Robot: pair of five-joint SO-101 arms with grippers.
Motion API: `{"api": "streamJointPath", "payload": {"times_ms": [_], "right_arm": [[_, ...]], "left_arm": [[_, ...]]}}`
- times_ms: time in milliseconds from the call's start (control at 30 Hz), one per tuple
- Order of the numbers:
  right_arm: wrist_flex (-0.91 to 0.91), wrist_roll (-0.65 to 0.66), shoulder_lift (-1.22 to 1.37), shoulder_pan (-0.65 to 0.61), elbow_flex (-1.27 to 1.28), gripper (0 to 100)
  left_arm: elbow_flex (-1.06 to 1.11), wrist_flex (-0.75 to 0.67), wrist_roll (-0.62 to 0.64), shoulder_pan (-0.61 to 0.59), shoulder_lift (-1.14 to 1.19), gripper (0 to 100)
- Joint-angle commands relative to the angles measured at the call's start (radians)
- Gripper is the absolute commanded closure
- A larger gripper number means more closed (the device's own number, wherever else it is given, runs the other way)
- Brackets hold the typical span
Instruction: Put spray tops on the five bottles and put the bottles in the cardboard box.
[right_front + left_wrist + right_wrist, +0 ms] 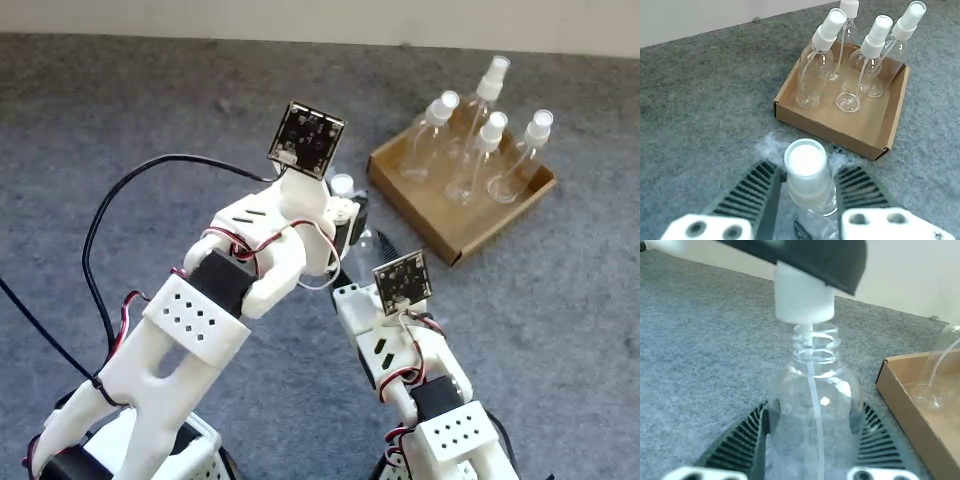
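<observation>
Grey carpet (150,110) — open, seemingly, beside box (411,211)

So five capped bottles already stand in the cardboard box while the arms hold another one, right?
Not five: the left wrist view shows four capped bottles standing in the cardboard box. The rest holds: the right gripper grips a fifth bottle, the left gripper its spray top.

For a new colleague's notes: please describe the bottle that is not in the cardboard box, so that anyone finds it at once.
Find the cardboard box, where four bottles stand with tops on. Outside it, the right gripper holds one clear bottle. Unlike those, its threaded neck shows bare: the left gripper holds its spray top just above it.
</observation>
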Motion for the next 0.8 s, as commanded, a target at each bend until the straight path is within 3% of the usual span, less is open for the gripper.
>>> {"api": "streamJointPath", "payload": {"times_ms": [0, 767], "right_arm": [[0.005, -0.002, -0.013, -0.001, 0.156, 86.4], [0.007, -0.002, -0.012, -0.001, 0.156, 86.4]], "left_arm": [[-0.004, -0.020, -0.008, 0.024, -0.027, 87], [-0.019, -0.020, -0.011, -0.042, -0.097, 85]]}}
